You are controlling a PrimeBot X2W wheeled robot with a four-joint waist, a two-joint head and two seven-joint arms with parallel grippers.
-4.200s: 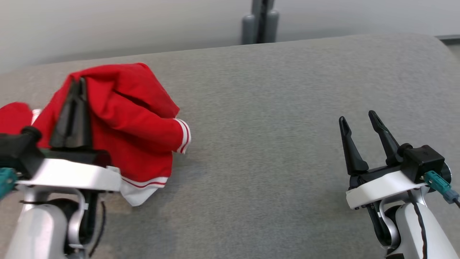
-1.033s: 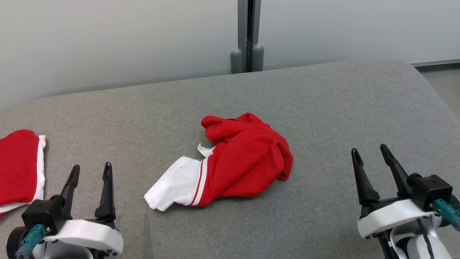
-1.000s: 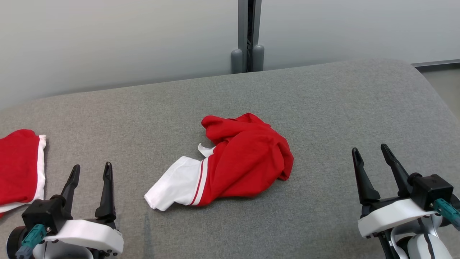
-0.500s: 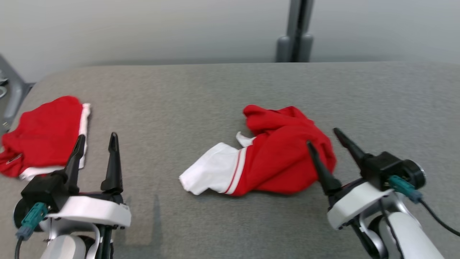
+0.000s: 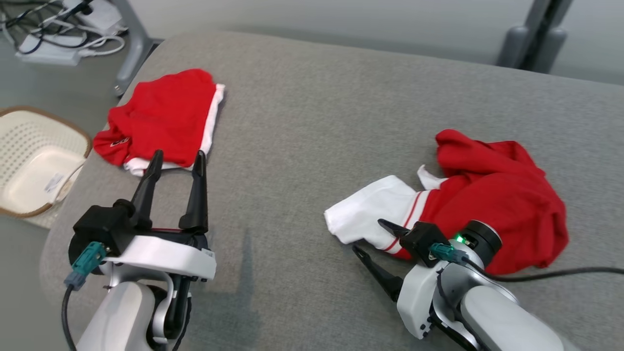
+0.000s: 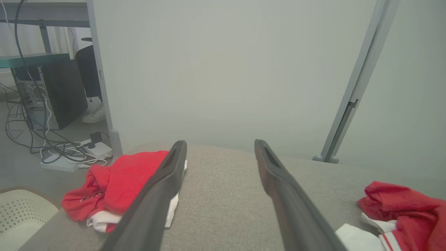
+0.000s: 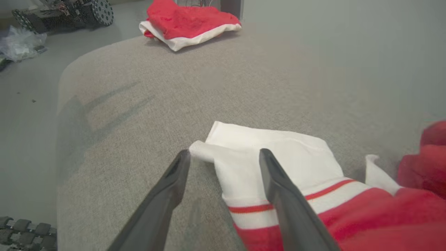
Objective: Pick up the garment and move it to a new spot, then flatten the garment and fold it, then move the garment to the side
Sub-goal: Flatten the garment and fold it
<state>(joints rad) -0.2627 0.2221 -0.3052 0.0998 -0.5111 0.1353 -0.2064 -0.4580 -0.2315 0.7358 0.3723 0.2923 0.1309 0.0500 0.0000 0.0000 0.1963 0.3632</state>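
Grey padded surface [image 5: 312, 97]: crumpled red-and-white garment [image 5: 497, 195] well clear of its left edge, long axis running white end to red bulk. Wide-open right jaws astride the white end's corner, far nearer; left jaws equally wide, well apart, by the front-left corner.

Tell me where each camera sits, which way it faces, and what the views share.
Head view: from the head, looking down across the grey cushion; left claw lower left, right claw lower right at the crumpled garment.
Left wrist view: along the open left claw, level over the cushion toward the pale wall; its two fingers show.
Right wrist view: along the open right claw, low, onto the crumpled garment's white hem; its two fingers show.
Shared: all three show both the crumpled garment and the folded garment.
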